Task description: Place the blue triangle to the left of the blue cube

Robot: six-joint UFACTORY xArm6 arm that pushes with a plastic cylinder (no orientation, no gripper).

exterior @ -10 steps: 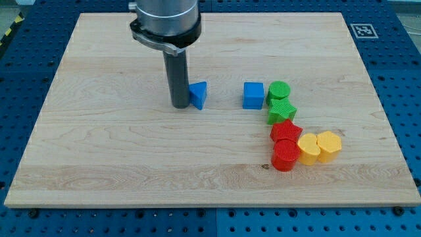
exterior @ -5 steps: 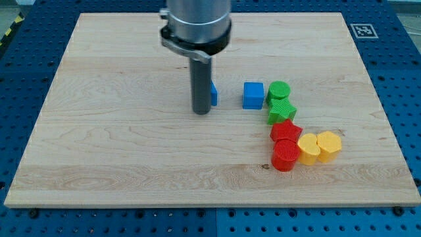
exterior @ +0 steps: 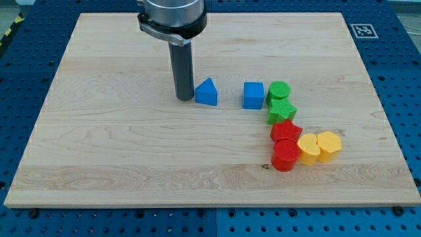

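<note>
The blue triangle (exterior: pixel 207 93) lies on the wooden board, a short gap to the left of the blue cube (exterior: pixel 252 95). My tip (exterior: pixel 184 99) rests on the board right beside the triangle's left edge, close to touching it. The rod rises straight up from there to the view's top.
A green cylinder (exterior: pixel 279 90) and a green star-like block (exterior: pixel 281 111) sit right of the cube. Below them are two red blocks (exterior: pixel 285 131) (exterior: pixel 285 155) and two yellow blocks (exterior: pixel 308 149) (exterior: pixel 329 145). The board's (exterior: pixel 118 158) right edge is near the yellow blocks.
The blue triangle slid right, closer to the blue cube, and turned. My tip went right with it, then drew back left to the triangle's left side.
</note>
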